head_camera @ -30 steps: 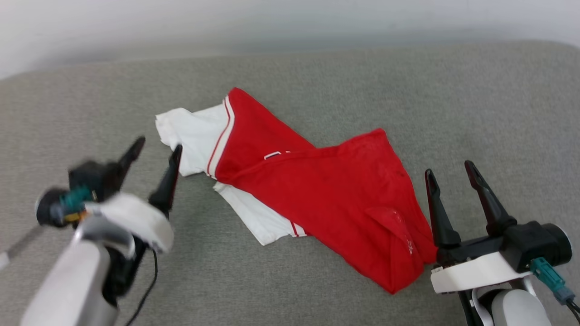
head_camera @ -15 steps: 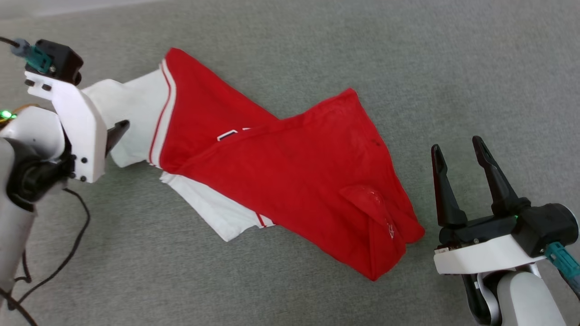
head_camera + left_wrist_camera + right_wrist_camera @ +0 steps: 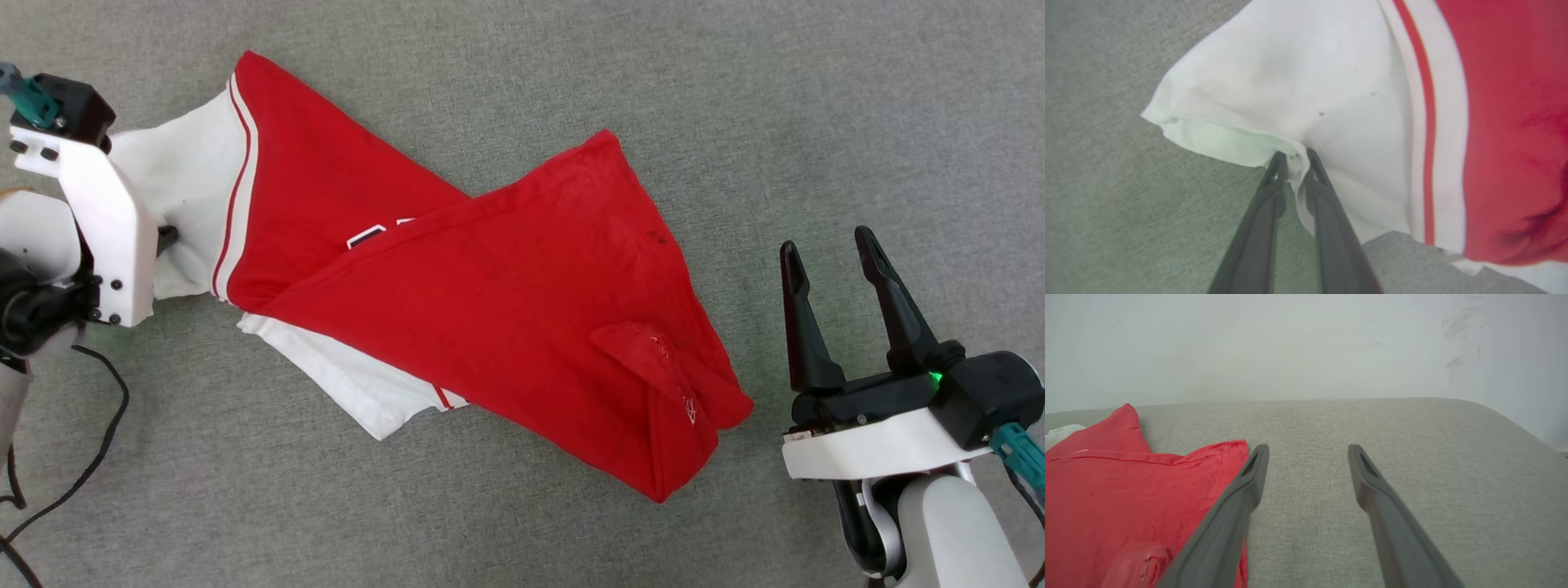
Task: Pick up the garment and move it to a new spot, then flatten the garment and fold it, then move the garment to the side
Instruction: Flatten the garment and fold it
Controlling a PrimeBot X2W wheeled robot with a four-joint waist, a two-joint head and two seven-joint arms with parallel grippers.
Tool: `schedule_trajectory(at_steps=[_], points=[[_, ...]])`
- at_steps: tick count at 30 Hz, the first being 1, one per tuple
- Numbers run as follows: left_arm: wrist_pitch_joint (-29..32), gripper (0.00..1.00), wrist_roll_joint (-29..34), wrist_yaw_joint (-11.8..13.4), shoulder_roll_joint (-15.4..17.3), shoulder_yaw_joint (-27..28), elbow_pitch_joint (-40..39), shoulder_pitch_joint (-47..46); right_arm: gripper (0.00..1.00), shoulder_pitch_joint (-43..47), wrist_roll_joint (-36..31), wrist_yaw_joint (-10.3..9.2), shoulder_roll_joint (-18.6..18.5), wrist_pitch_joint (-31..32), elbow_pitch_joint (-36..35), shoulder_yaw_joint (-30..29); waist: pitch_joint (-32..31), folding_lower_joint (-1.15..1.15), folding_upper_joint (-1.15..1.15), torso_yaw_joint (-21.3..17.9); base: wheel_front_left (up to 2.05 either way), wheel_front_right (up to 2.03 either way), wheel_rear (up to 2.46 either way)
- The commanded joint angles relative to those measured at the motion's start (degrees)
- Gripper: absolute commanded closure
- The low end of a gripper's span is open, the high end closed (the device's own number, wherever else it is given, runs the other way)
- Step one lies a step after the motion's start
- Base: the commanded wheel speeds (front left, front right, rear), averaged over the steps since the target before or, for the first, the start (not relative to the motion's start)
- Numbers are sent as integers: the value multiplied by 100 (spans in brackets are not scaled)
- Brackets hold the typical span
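Two arms flank the garment [image 3: 490, 302], which lies loosely folded over itself on a grey upholstered surface [image 3: 816, 98] and runs on a slant from far left to near right.

At the far left, the left end effector [image 3: 1295, 157] is clenched on the hem of a white sleeve [image 3: 184, 180]. In the left wrist view its two dark fingers stand close together with a fold of white cloth pinched between the tips. A black cable [image 3: 90, 457] trails from that arm across the surface.

Just right of the sleeve runs the red-and-white striped trim [image 3: 237, 188], and then the red body begins. A small piece of white-outlined lettering [image 3: 367, 237] peeks from under a diagonal fold. A second white sleeve [image 3: 351, 384] sticks out from beneath the red cloth on the near side. Toward the near right corner a small red flap [image 3: 653, 351] is turned over.

To the right, the right end effector [image 3: 826, 243] is released, with its fingers spread and nothing between them. It sits just beside the garment's near right corner, with no clear contact. In the right wrist view a pale wall [image 3: 1290, 343] rises behind the surface.
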Motion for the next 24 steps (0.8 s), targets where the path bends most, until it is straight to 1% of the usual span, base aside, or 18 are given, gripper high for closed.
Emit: schedule_trajectory(at_steps=[1,3,6,9,12,17,21,24], points=[[-11,100,10,-8,-98,-135,149,288,0,-63,-9,-2,6,-11,12,-14,-28,0,0,7,0,0,0],[-315,100,43,-19,-89,-72,106,208,0,-48,-41,-2,7,-11,49,-30,-112,0,0,16,0,0,0],[-973,100,135,-26,-114,53,-20,9,0,-32,-70,-2,6,-11,100,-33,-295,0,0,15,0,0,0],[-1664,100,175,-27,-280,159,-142,-104,0,24,-66,-2,6,-11,149,-26,-541,0,0,7,0,0,0],[-2153,100,164,-31,-413,191,-332,-177,0,99,-72,-2,6,-11,209,-12,-784,0,0,-18,0,0,0],[-2539,100,259,-39,-708,-19,-869,-425,0,217,-67,-2,6,-11,254,10,-1052,0,0,-112,0,0,0],[-2745,100,396,49,-1151,-168,-1150,-784,0,207,-2,-2,7,-11,248,41,-1094,0,0,-236,0,0,0],[-2819,100,545,114,-1551,-377,-1155,-1092,0,196,71,-2,5,-12,219,76,-1061,0,0,-389,0,0,0]])
